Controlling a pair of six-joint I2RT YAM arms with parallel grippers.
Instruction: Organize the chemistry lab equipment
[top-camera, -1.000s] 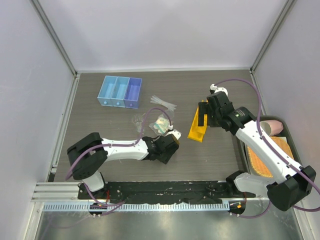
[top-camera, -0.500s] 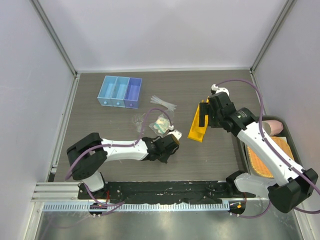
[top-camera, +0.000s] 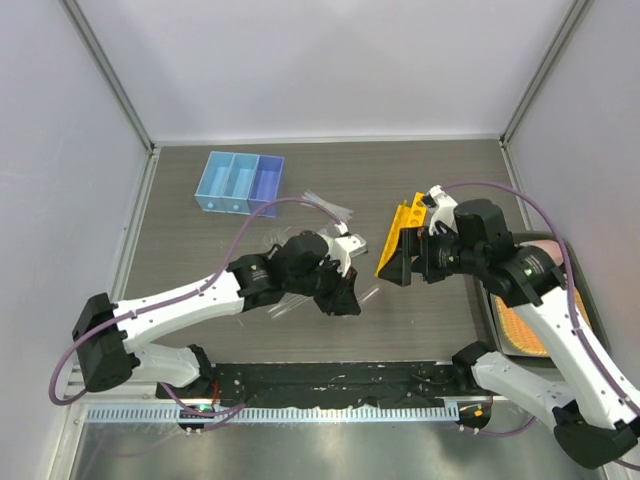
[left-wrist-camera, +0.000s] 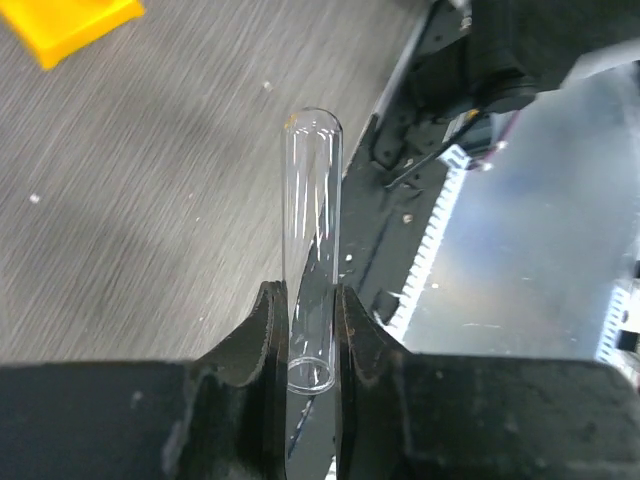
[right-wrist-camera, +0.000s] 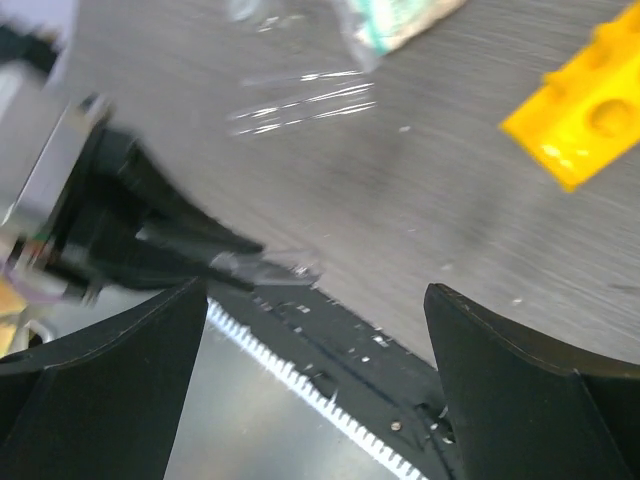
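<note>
Worktop (top-camera: 200, 260) is seen carrying the yellow rack (top-camera: 398, 232) right of centre. Right claw (right-wrist-camera: 320, 380) is spread wide apart near the rack's near end. Left claw (left-wrist-camera: 312, 310) is clamped on a clear test tube (left-wrist-camera: 312, 200), held over the worktop.

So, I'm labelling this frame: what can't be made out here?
- Packet: right wrist view, cut off by top edge; top view, behind left arm.
- Rack: top view, near end behind right gripper.
- Tube: right wrist view, blurred in left gripper.
- Mat: top view, partly under right arm.
</note>
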